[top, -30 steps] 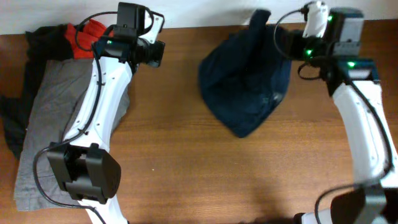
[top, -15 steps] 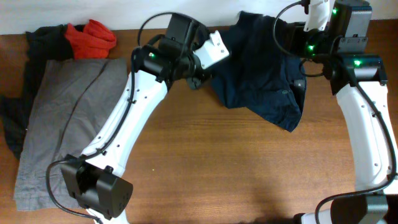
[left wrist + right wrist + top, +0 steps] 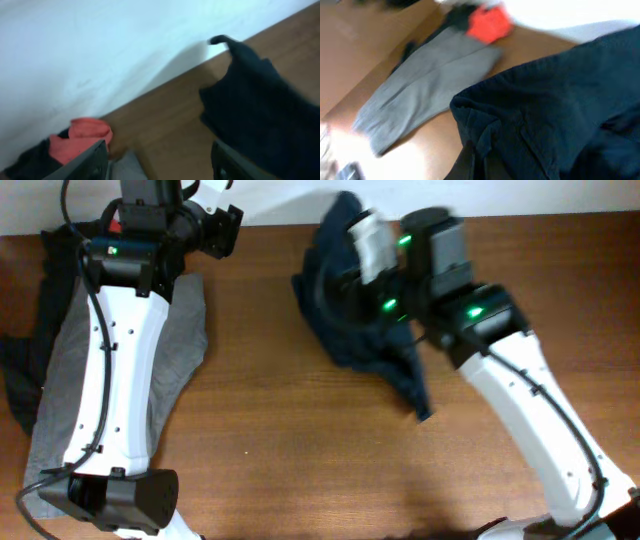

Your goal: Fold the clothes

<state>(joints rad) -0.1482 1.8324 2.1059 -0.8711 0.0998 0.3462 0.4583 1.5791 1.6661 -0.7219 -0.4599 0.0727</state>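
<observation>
The dark navy trouser-like garment (image 3: 350, 330) hangs from my right gripper over the table's top centre, with a tail trailing down to the right. My right gripper (image 3: 348, 272) is over its upper part and shut on a fold of it; in the right wrist view the dark fingers (image 3: 472, 162) pinch the navy cloth (image 3: 560, 115). My left gripper (image 3: 222, 225) is open and empty at the back edge, above the grey garment (image 3: 60, 420). Its fingers (image 3: 95, 162) frame bare wood, with the red-orange garment (image 3: 85, 137) to their left and the navy one (image 3: 270, 110) to their right.
The grey garment lies flat along the left side, with the black garment (image 3: 20, 380) under its left edge. A white wall (image 3: 100, 45) runs behind the table's back edge. Bare wood (image 3: 330, 470) fills the front of the table.
My left arm has swung from the navy garment back to the far left corner, empty. My right arm has moved left to the table's centre, carrying the navy garment with it.
</observation>
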